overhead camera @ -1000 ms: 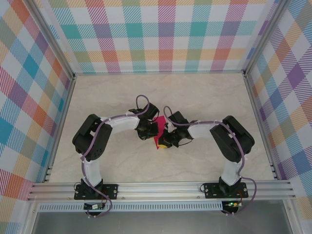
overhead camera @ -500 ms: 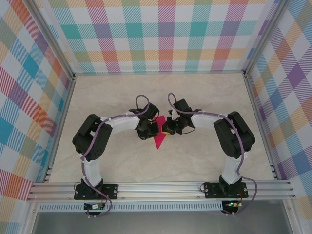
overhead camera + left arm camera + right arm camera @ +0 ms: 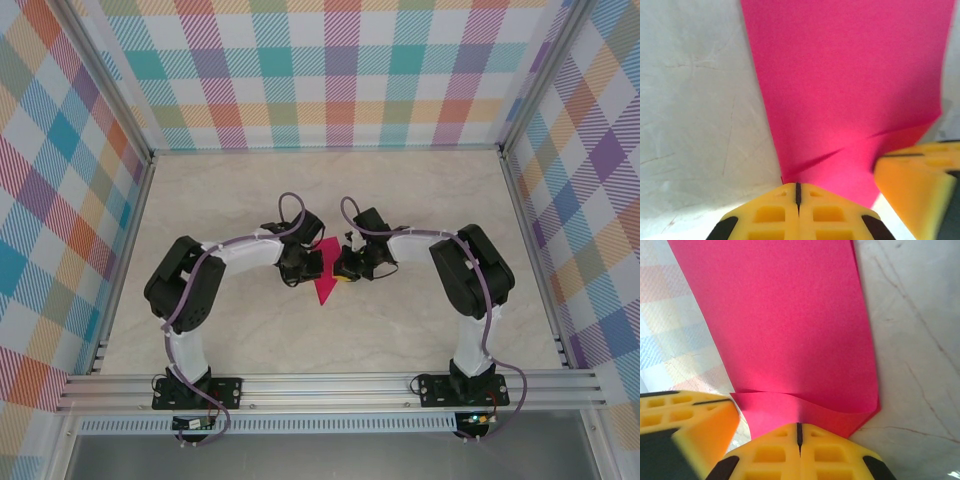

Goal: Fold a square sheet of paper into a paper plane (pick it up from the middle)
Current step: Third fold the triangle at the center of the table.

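Where its two yellow, square-pocketed pads meet in a thin dark seam, the left claw [image 3: 797,192] is clenched on one side of the magenta-pink paper [image 3: 850,80]. The right claw [image 3: 799,432], its pads pressed together the same way, pinches the other side, where a second layer lifts in a soft wave. Matte and smooth, the paper spreads between them as a tapering, sharp-edged shape with shallow creases, over the middle of the pale, marble-veined worktop [image 3: 690,125].

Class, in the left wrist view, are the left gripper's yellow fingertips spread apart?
No, the left gripper is shut, pinching the edge of the thin magenta-pink paper.
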Action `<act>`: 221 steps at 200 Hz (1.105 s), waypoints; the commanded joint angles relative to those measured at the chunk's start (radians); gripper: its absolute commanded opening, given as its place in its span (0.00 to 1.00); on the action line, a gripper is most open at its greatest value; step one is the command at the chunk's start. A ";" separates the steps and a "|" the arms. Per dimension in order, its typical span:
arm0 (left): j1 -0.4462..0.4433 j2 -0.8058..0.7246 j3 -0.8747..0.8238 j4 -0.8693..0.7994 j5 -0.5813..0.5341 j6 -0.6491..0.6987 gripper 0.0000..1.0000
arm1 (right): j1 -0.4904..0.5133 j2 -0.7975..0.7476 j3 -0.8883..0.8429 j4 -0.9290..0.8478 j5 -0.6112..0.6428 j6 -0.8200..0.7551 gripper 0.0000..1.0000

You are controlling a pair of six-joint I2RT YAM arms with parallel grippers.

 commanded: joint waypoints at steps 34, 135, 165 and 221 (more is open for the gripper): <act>0.000 -0.126 -0.134 0.261 0.181 -0.058 0.06 | -0.001 0.044 -0.008 -0.050 0.031 -0.016 0.00; -0.036 -0.013 -0.168 0.349 0.247 -0.087 0.00 | -0.001 0.084 0.017 -0.114 0.058 0.031 0.00; -0.040 0.006 -0.181 0.347 0.245 -0.081 0.00 | -0.003 0.092 0.028 -0.137 0.068 0.037 0.00; -0.041 0.016 -0.238 0.371 0.263 -0.076 0.00 | -0.003 0.105 0.043 -0.168 0.077 0.035 0.00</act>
